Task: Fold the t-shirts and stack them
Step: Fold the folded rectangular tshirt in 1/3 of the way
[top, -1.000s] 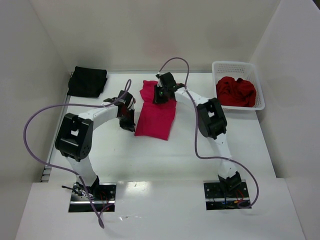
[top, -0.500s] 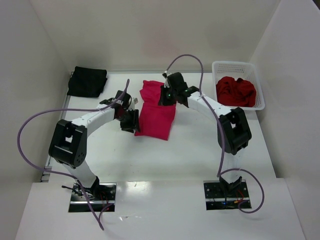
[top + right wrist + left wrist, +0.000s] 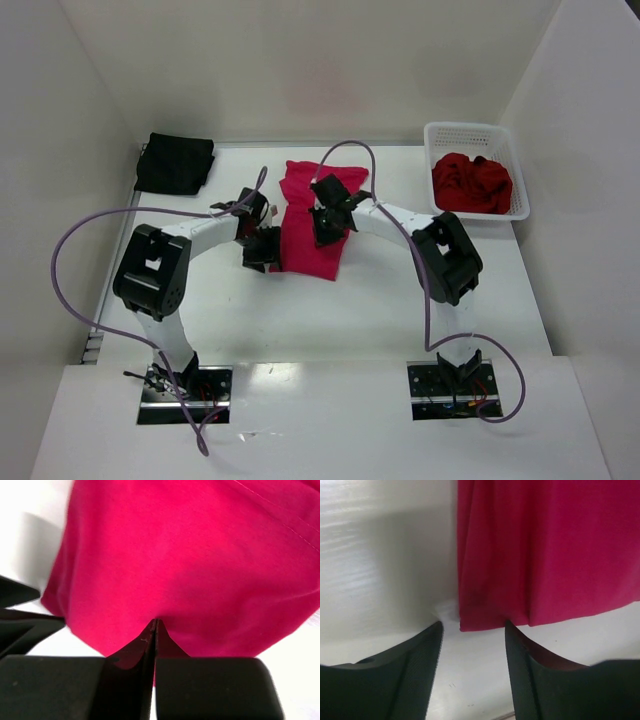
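A bright crimson-pink t-shirt (image 3: 308, 238) lies folded into a long strip in the middle of the table. My left gripper (image 3: 270, 252) stands open at its near left corner. In the left wrist view that corner (image 3: 485, 622) lies between my fingertips (image 3: 432, 635). My right gripper (image 3: 323, 232) is shut, its tips (image 3: 155, 624) pressed together on top of the pink cloth (image 3: 190, 560) with nothing visibly pinched. A black t-shirt (image 3: 175, 162) lies folded at the far left. Darker red t-shirts (image 3: 472, 183) sit crumpled in the basket.
The white lattice basket (image 3: 460, 128) stands at the far right corner. White walls close the table (image 3: 380, 290) in on the left, back and right. Purple cables loop from both arms, one over the shirt's far end (image 3: 345, 150).
My left gripper has opened and let the shirt's near left corner go. My right gripper has shut and slid from the shirt's far end towards its middle.
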`<state>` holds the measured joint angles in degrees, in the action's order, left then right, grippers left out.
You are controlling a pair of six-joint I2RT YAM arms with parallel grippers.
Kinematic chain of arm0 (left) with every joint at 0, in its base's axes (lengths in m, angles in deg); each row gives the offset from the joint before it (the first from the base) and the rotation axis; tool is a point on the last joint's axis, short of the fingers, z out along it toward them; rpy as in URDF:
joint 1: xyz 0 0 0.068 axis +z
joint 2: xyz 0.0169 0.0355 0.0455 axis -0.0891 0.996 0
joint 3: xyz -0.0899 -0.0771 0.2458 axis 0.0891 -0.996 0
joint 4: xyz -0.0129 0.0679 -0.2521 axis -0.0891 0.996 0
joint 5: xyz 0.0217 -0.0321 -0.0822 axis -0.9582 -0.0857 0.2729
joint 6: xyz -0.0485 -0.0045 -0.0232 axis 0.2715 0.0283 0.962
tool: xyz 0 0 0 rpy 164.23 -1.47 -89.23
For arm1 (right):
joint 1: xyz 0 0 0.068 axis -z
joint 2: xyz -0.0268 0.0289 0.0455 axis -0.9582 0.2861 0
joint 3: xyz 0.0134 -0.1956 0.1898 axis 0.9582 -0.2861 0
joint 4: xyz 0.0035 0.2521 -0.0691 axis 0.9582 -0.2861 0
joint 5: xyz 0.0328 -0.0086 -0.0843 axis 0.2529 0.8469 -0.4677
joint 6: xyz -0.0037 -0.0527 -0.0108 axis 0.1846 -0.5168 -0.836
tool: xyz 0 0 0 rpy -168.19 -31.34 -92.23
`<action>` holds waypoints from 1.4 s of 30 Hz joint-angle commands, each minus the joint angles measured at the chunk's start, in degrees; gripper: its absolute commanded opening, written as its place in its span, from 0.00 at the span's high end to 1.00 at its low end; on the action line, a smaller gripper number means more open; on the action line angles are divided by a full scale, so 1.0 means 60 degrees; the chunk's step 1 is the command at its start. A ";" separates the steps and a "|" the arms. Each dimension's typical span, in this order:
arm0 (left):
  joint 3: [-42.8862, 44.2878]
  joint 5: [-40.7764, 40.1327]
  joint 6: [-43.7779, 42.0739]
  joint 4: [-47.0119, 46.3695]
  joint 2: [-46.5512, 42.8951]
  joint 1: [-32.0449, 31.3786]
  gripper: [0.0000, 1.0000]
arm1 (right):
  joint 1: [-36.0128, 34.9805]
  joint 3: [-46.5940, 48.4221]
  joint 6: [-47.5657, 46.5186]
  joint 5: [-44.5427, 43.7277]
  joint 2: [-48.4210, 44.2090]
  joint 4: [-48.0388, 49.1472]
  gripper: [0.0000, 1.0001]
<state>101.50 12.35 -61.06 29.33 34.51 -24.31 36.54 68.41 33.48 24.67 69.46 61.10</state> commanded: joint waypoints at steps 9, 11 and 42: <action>0.0000 0.0189 -0.0017 -0.0481 0.0675 0.0065 0.79 | -0.0042 -0.0319 -0.0224 -0.0204 0.0217 -0.0091 1.00; 0.0000 0.0276 -0.0017 -0.0597 0.0675 0.0065 0.86 | -0.0042 -0.0406 -0.0312 -0.0454 0.0421 -0.0222 1.00; 0.0469 -0.0063 -0.1320 0.0661 0.0031 0.0915 0.94 | 0.0515 -0.1052 -0.0416 -0.1480 0.0321 -0.0604 1.00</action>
<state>103.49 9.53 -64.69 28.50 36.85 -19.76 37.89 64.69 32.83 21.41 70.86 61.80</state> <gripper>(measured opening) 0.047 0.002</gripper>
